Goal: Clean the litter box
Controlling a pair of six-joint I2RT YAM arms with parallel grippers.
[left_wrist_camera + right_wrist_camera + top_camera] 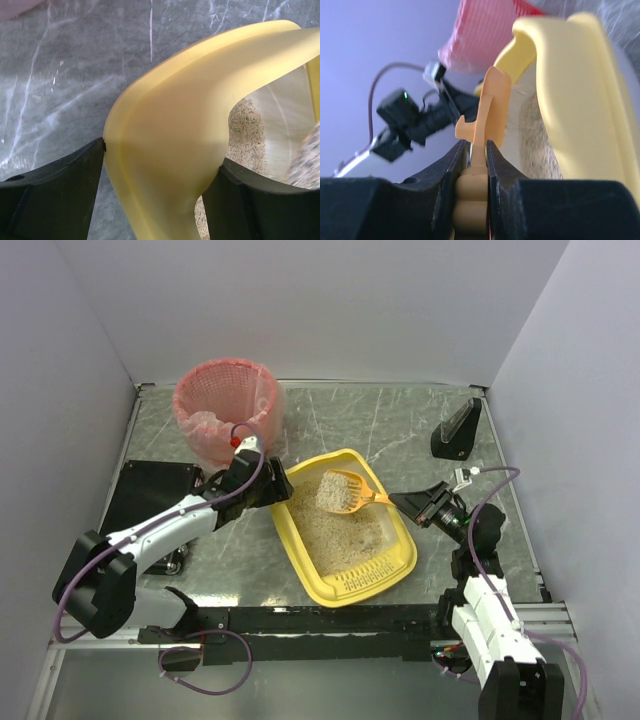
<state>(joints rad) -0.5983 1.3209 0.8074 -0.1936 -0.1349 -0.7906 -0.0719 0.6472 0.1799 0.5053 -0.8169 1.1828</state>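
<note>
The yellow litter box with beige litter lies mid-table, its slotted lip toward the arms. My left gripper is shut on its far left corner rim; in the left wrist view the yellow rim fills the gap between both fingers. My right gripper is shut on the handle of the orange slotted scoop, which holds a heap of litter above the box. In the right wrist view the scoop stands edge-on between my fingers, with the box wall to the right.
A pink-lined round basket stands at the back left, just behind the left gripper. A black wedge-shaped stand sits at the back right. A black pad lies at the left under the left arm.
</note>
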